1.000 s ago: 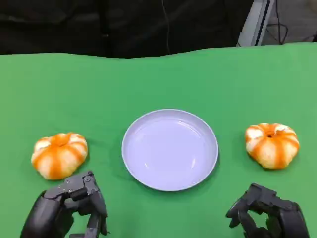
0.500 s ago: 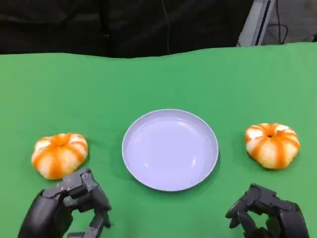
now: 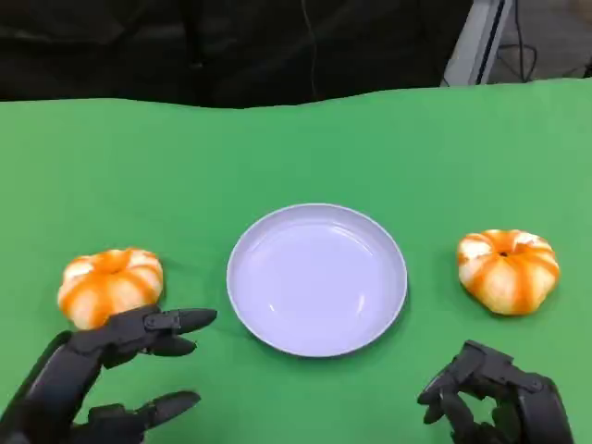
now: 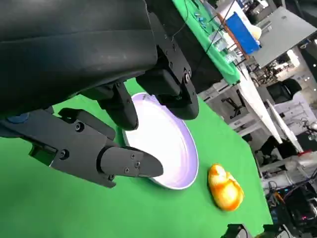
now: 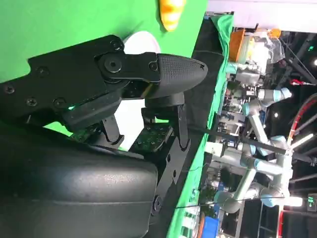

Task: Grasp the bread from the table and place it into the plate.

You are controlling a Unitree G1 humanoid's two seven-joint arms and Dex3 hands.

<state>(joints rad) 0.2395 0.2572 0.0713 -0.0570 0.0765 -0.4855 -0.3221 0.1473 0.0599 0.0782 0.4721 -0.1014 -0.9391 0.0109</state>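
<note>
Table (image 3: 296, 148): a green surface covered most of the head view, from the lower edge up to a dark background along the top of the frame.
Plate (image 3: 317, 278): a round, pale lilac plate sat at the centre of the head view, with nothing in it. In the left wrist view its rim (image 4: 190, 163) appeared beyond the fingers.
Left hand (image 3: 92, 379): it was at the lower left of the head view, holding nothing. Its fingers were spread wide and pointed right, toward the plate. One finger (image 3: 171, 322) lay just below the left bread; whether the two touched could not be told. The left wrist view showed the same fingers (image 4: 126, 162) apart over the green surface, short of the plate.
Right hand (image 3: 490, 402): it was at the lower right of the head view, fingers curled inward with nothing in them. It stood well apart from the right bread. In the right wrist view the fingers (image 5: 173, 69) were drawn close together.
Right bread (image 3: 508, 269): an orange-and-white striped bun lay on the table at the right of the frame, beside the plate but clear of it. It also appeared past the plate in the left wrist view (image 4: 225, 187).
Left bread (image 3: 109, 286): a matching bun lay on the table at the left of the frame, well apart from the plate.
</note>
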